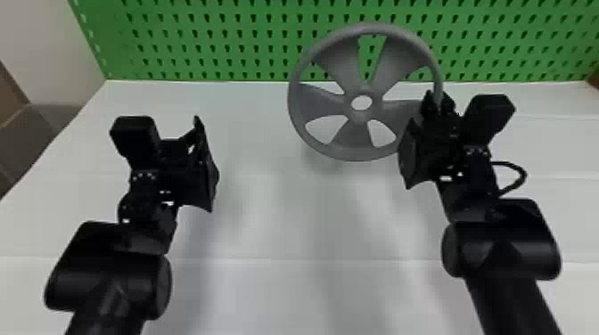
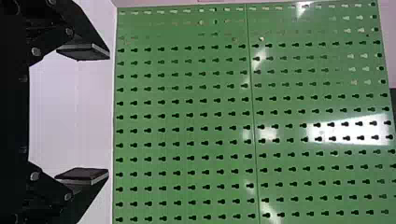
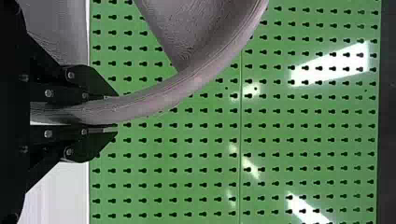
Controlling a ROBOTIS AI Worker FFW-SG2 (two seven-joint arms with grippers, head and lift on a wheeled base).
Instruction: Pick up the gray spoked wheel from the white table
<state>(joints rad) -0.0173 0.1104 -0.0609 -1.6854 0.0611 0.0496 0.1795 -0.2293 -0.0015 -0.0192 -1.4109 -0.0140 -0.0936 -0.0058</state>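
In the head view my right gripper [image 1: 437,104] is shut on the right side of the gray spoked wheel's rim. The wheel [image 1: 352,82] is held up above the white table [image 1: 276,222], its face tilted toward me, with a shadow beneath it. From the right wrist view, the rim of the wheel [image 3: 187,86] runs between the two fingers of my right gripper [image 3: 112,114]. Over the left part of the table is my left gripper [image 1: 206,165], apart from the wheel. The left wrist view has that left gripper [image 2: 84,112] open, nothing between its fingers.
A green pegboard [image 1: 200,44] stands along the table's back edge, behind the wheel. The table's left edge slants away beyond my left arm, with a brown surface [image 1: 31,133] lower down outside it.
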